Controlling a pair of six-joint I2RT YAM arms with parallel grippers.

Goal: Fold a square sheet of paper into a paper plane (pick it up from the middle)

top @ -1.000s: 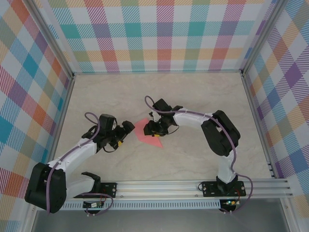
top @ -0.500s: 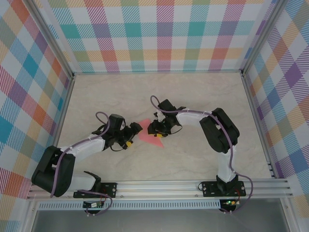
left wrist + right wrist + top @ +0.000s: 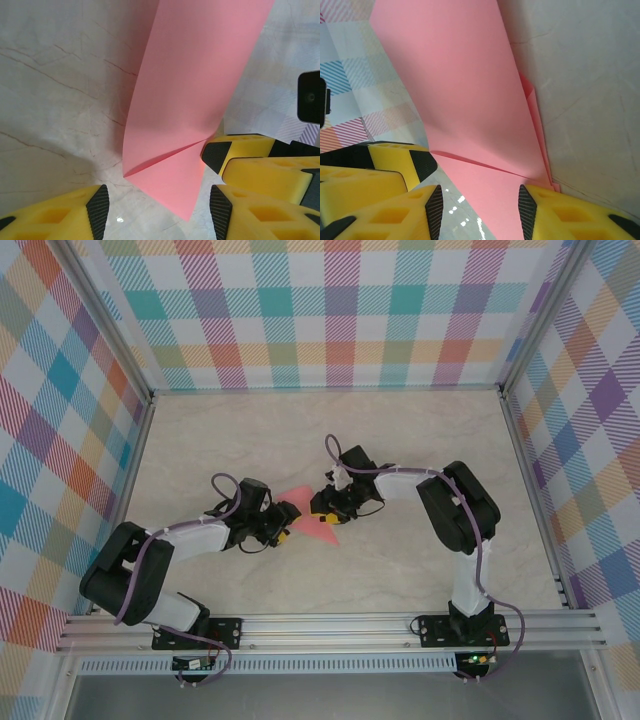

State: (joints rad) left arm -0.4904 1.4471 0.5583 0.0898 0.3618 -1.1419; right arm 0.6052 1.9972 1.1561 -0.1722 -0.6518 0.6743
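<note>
The pink sheet of paper [image 3: 315,528] is lying near the middle of the marbled surface [image 3: 400,440], creased into a pointed shape with one flap being lifted off the part that is lying flat. It is being approached from both sides: the left gripper [image 3: 287,522] is being held just at the sheet's left edge and the right gripper [image 3: 322,508] just over its right part, the two nearly meeting above it. In the left wrist view the sheet [image 3: 195,90] is being shown curving upward from a diagonal crease, and its lowest corner is being straddled by the left gripper [image 3: 159,210], whose fingers [image 3: 97,207] are being kept wide apart with nothing held. In the right wrist view the sheet [image 3: 460,100] is being straddled by the right gripper [image 3: 480,207] as well; its fingers [image 3: 434,205] are spread apart, gripping nothing, with the sheet's folded right edge just beside the right-hand one.
</note>
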